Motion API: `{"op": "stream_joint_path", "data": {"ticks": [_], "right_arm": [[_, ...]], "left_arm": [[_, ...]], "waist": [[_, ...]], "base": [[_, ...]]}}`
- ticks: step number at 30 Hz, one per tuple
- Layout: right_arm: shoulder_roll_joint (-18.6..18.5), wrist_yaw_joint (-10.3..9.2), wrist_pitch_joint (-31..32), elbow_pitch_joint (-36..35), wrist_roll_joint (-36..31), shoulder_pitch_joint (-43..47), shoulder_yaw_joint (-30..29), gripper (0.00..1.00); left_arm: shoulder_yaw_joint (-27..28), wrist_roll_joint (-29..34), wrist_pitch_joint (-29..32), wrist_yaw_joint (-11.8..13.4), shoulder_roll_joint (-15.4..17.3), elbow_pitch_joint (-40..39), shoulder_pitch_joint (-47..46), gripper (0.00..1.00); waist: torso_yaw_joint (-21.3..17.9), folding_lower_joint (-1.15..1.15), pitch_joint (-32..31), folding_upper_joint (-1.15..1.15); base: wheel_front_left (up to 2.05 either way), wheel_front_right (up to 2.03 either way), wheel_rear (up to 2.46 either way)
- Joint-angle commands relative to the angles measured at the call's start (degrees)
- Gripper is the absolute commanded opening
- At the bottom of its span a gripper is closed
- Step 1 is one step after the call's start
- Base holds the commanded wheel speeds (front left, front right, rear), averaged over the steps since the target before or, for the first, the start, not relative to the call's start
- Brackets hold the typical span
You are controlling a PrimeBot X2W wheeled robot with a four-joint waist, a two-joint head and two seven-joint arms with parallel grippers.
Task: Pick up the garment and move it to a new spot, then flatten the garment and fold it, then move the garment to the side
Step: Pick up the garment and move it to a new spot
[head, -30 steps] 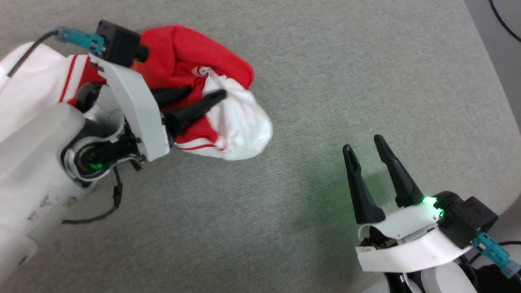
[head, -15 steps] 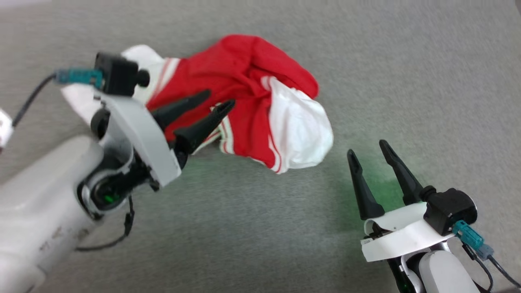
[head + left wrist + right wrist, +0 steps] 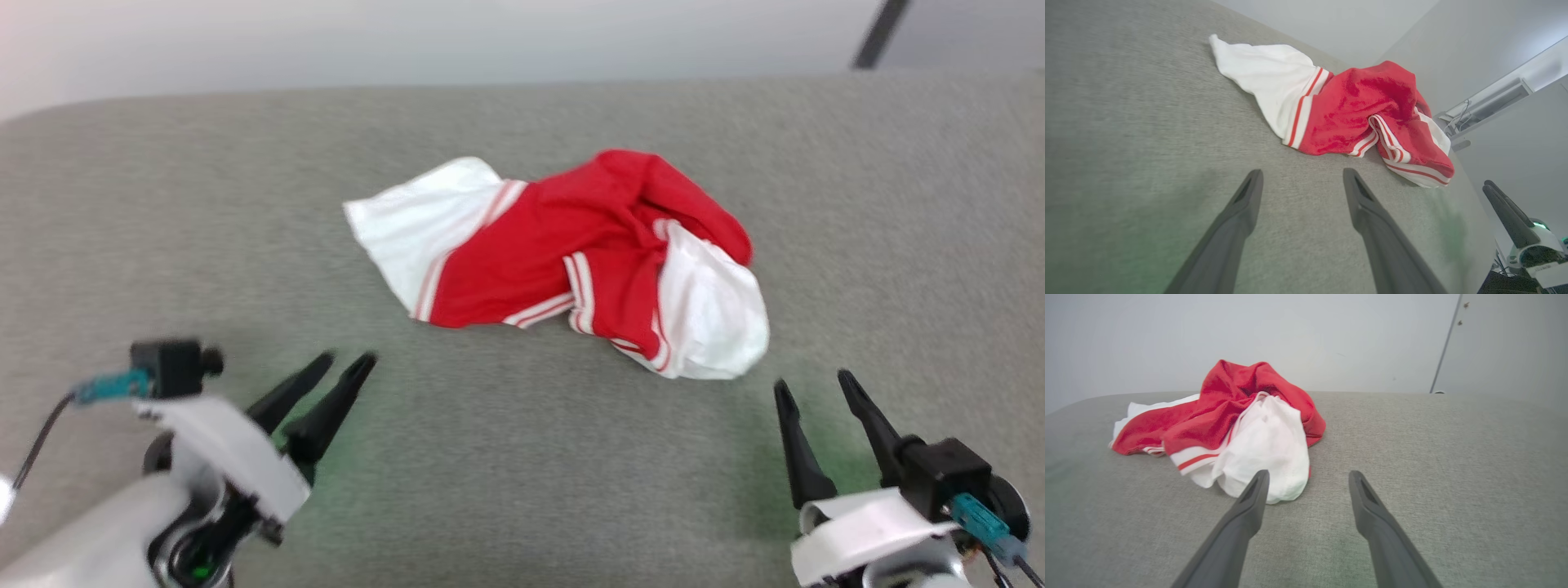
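You are looking across a grey table (image 3: 163, 204) that is running back to a pale wall (image 3: 1167, 335), with a dark bar (image 3: 878, 33) slanting at the far right and a cable (image 3: 49, 425) trailing off the left wrist. Open table surface is separating both arms from the cloth. The garment (image 3: 522, 261) is lying crumpled near the middle of the table. One white sleeve is reaching out to the robot's left, the red body is bunching up in the centre, and a white heap is sitting at the right end. Your left end effector (image 3: 349, 357) is hanging at the near left with its fingers spread wide and holding nothing, pointing toward the garment's near edge but apart from it. Your right end effector (image 3: 813, 379) is standing equally wide and empty, near the white heap without touching it. A second ago the left fingers were pressing into the bunched fabric; now they are clear of it, the garment is still lying crumpled, and the head camera is looking further up the table.
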Motion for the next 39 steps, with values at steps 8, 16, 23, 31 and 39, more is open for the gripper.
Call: {"op": "stream_joint_path", "data": {"ticks": [8, 16, 23, 31, 39], "right_arm": [[-0.1, -0.02, 4.4, -5.7, 1.0, 8.4, -4.9, 1.00], [0.0, -0.02, 6.5, -9.7, 1.4, 11.9, -7.5, 1.00], [0.0, -0.02, 6.2, -10.3, 2.3, 11.4, -8.0, 1.00], [0.0, -0.02, 4.7, -10.2, 3.1, 9.2, -7.5, 1.00], [0.0, -0.02, 3.1, -8.7, 2.8, 8.9, -6.6, 1.00]], "left_arm": [[14.6, 4.7, -1.4, 0.1, -0.4, 5.4, 16.8, 1.00], [35.0, 20.8, -1.4, 0.1, -4.1, 7.1, 30.7, 1.00], [47.7, 38.6, -1.4, 0.1, -8.2, 5.0, 36.8, 1.00], [60.1, 57.2, -1.4, 0.1, -14.8, -2.0, 41.7, 1.00], [62.7, 60.4, -1.4, 0.1, -18.4, -4.0, 45.1, 1.00]], "waist": [[9.2, 0.00, -9.1, 0.00], [8.8, 0.00, -10.8, 0.00], [7.7, 0.00, -11.6, 0.00], [6.1, 0.00, -12.0, 0.00], [4.8, 0.00, -11.2, 0.00]], "base": [[0.00, 0.00, 0.00], [0.00, 0.00, 0.00], [0.00, 0.00, 0.00], [0.00, 0.00, 0.00], [0.00, 0.00, 0.00]]}}
